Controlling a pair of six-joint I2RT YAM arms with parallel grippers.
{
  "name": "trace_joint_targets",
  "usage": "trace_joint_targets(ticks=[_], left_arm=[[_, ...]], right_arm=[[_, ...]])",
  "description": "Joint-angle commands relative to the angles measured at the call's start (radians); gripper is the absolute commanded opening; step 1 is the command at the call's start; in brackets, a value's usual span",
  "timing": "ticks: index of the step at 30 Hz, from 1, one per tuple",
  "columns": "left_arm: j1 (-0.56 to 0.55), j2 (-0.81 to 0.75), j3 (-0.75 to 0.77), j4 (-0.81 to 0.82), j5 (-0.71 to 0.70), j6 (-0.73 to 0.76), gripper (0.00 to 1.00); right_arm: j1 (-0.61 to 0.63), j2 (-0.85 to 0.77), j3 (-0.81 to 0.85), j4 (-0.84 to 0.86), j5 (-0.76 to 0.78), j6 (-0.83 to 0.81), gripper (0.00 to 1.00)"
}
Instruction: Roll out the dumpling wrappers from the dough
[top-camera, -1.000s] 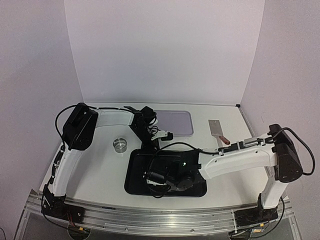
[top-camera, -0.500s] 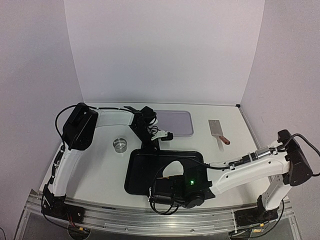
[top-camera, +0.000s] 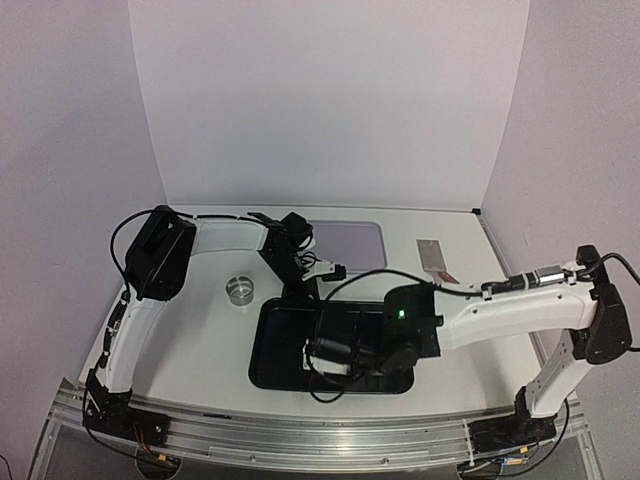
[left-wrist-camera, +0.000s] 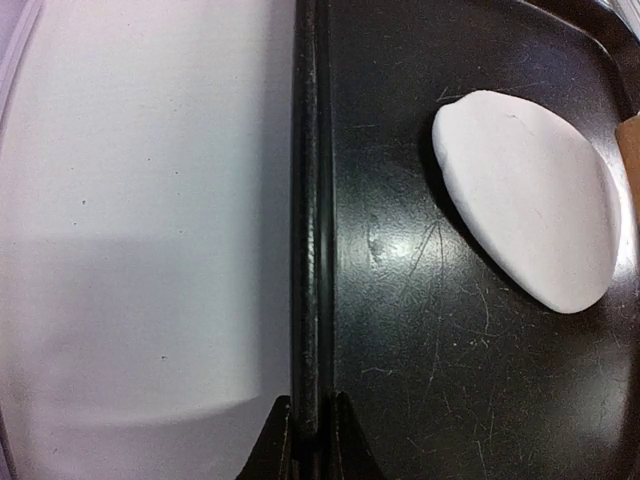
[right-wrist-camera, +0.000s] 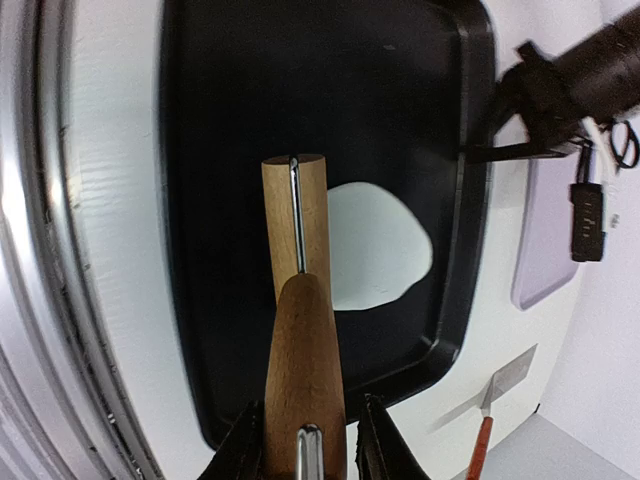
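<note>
A flattened white sheet of dough (left-wrist-camera: 530, 200) lies in the black tray (left-wrist-camera: 420, 330), also seen in the right wrist view as dough (right-wrist-camera: 378, 245) near the tray's far side. My left gripper (left-wrist-camera: 310, 440) is shut on the tray's rim (left-wrist-camera: 308, 200), at the tray's far edge (top-camera: 300, 292). My right gripper (right-wrist-camera: 305, 440) is shut on the handle of a wooden roller (right-wrist-camera: 303, 370). The roller head (right-wrist-camera: 295, 215) stands over the dough's edge. In the top view the right gripper (top-camera: 325, 352) hovers over the tray and hides the dough.
A small metal ring cutter (top-camera: 240, 289) sits left of the tray. A pale purple mat (top-camera: 348, 245) lies behind the tray, and a red-handled scraper (top-camera: 437, 262) lies at the right. The table's near metal edge (right-wrist-camera: 40, 250) runs just in front of the tray.
My right arm drew the roller back toward the table's near edge, then pushed it forward over the tray again. The left gripper has stayed clamped on the rim.
</note>
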Motion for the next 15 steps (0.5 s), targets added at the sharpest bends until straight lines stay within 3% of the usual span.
trace_joint_targets(ticks=[1, 10, 15], left_arm=[[0.023, 0.004, -0.022, 0.014, -0.124, 0.043, 0.00], [0.023, 0.000, -0.020, 0.014, -0.110, 0.026, 0.00], [0.023, 0.000, -0.020, 0.012, -0.112, 0.028, 0.00]], right_arm=[[-0.112, -0.040, 0.108, 0.034, 0.031, -0.122, 0.00], [-0.171, 0.091, 0.017, 0.113, 0.031, -0.147, 0.00], [-0.093, 0.100, -0.082, 0.097, -0.017, -0.080, 0.00]])
